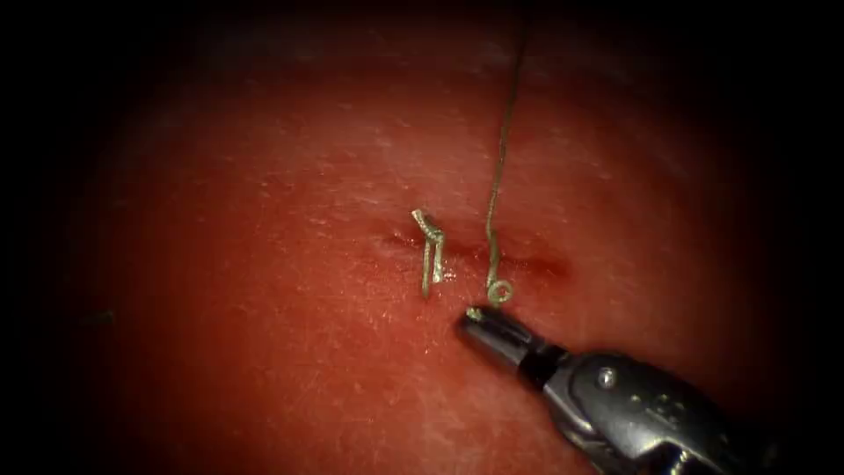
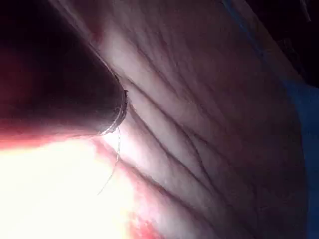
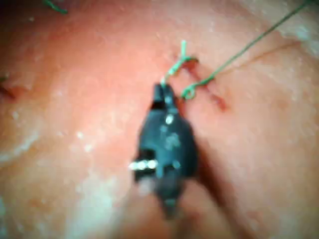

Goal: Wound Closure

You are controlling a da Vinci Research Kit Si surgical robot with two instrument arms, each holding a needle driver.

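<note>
**Right jaws pinch the thread end below the cut**

Jaws of the right tool [image 1: 476, 318] are pressed together on the short thread end, beside a small loop.
- Tissue [image 1: 264, 352]: cut [image 1: 527, 261] runs crosswise.
- Thread [image 1: 501, 149] rises from the cut.
- Cut ends [image 1: 430, 251] lie left.
- Needle: unseen.

Judgement: keep tension gentle, along the thread.

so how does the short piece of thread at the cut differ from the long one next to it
The short thread is an earlier tied stitch anchored across the cut, its kinked ends trimmed. The long thread sits to its right, runs up out of the endoscope view, and ends in a small loop near the right tool. Both cross the cut on the tissue.
</note>
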